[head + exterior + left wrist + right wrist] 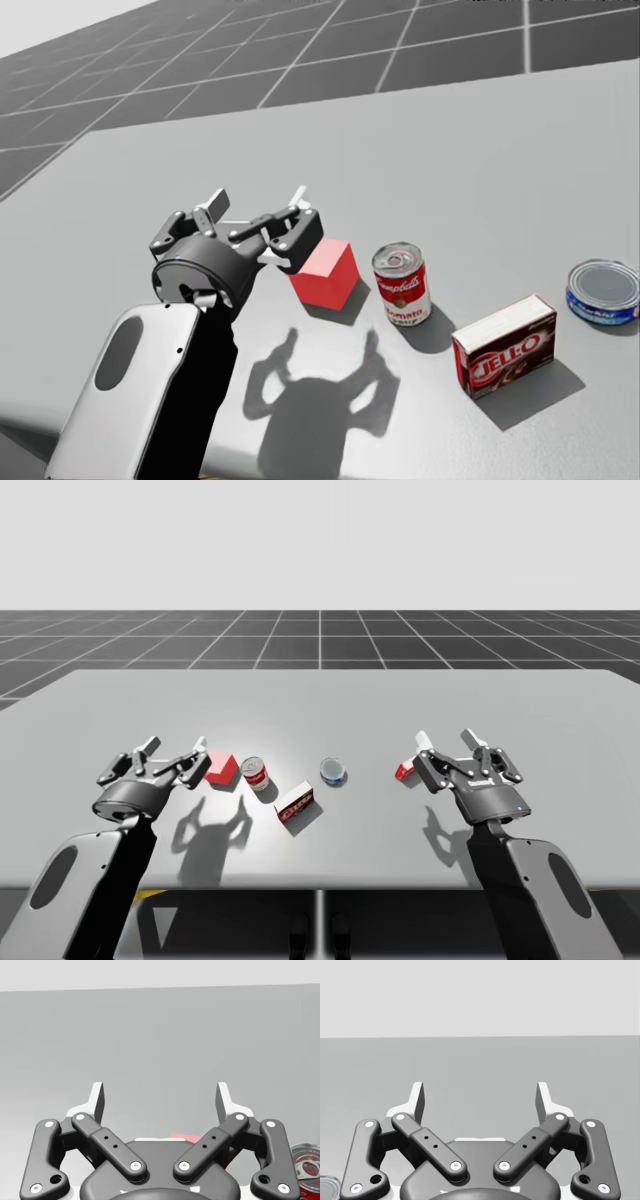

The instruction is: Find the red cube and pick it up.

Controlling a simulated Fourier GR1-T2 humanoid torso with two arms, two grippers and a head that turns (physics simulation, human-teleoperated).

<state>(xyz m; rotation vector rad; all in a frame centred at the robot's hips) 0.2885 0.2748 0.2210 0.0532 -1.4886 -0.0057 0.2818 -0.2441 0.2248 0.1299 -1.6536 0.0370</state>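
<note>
My left claw (176, 745) hangs over the left part of the grey worktop (320, 695), its two fingers spread wide. In the left wrist view the left claw (160, 1097) has bare worktop ahead between its white fingertips (97, 1100). The red cube (222, 770) sits on the worktop just to the right of this claw. In the head view the claw (258, 205) stands above and to the left of the cube (325, 273), and the linkage of its nearer finger overlaps the cube's upper left corner. In the left wrist view a sliver of the cube (185, 1137) peeks out under the claw.

Just right of the cube stands an upright red and white can (256, 774) (402, 284). Next comes a red box (297, 804) (503, 347), closer to the worktop's near edge. Beyond it to the right is a low blue tin (334, 771) (604, 291).

Further right, well apart from the cube, a small red and white object (405, 771) lies partly hidden beside my right claw (447, 742). That claw's fingers are also spread wide, and in the right wrist view the right claw (480, 1097) faces bare worktop.
</note>
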